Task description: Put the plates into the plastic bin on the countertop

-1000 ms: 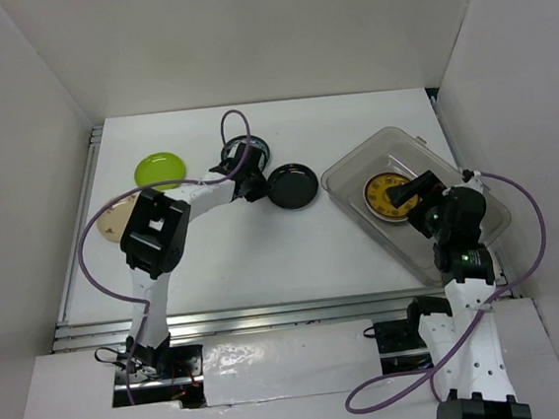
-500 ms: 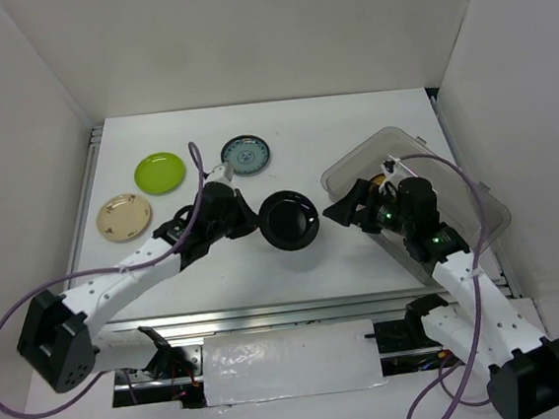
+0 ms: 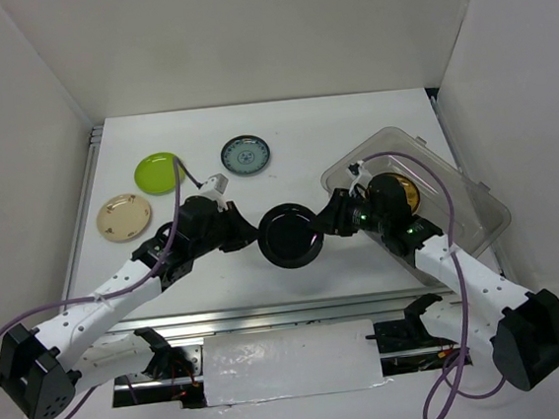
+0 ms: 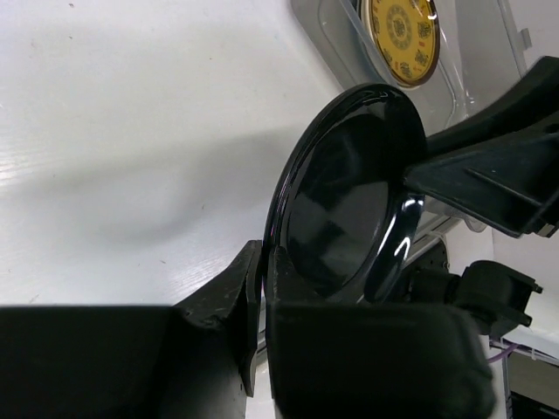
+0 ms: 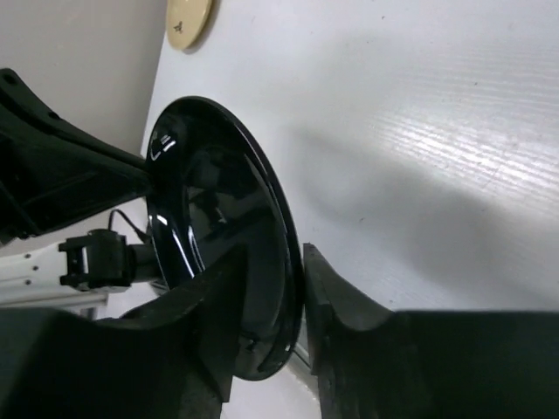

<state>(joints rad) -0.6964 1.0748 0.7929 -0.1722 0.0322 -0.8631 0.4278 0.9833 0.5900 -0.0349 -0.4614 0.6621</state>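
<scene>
A glossy black plate (image 3: 288, 236) hangs tilted on edge above the white countertop (image 3: 350, 123), between both arms. My left gripper (image 3: 254, 237) is shut on its left rim; the left wrist view has the rim pinched at my left gripper (image 4: 264, 253) below the black plate (image 4: 349, 201). My right gripper (image 3: 322, 223) is closing on the opposite rim, and in the right wrist view my right gripper (image 5: 272, 253) straddles the black plate (image 5: 210, 192). A mustard patterned plate (image 3: 400, 194) lies in the clear plastic bin (image 3: 478, 212), partly hidden by my right arm.
A lime green plate (image 3: 158, 172), a cream plate (image 3: 124, 217) and a blue-grey patterned plate (image 3: 246, 155) lie on the countertop at the back left. White wall panels surround the countertop. A metal rail (image 3: 270, 314) runs along the near edge.
My left arm carried the black plate toward the near centre and tipped it on edge. My right gripper left the bin, reached the plate's right rim and is closing on it.
</scene>
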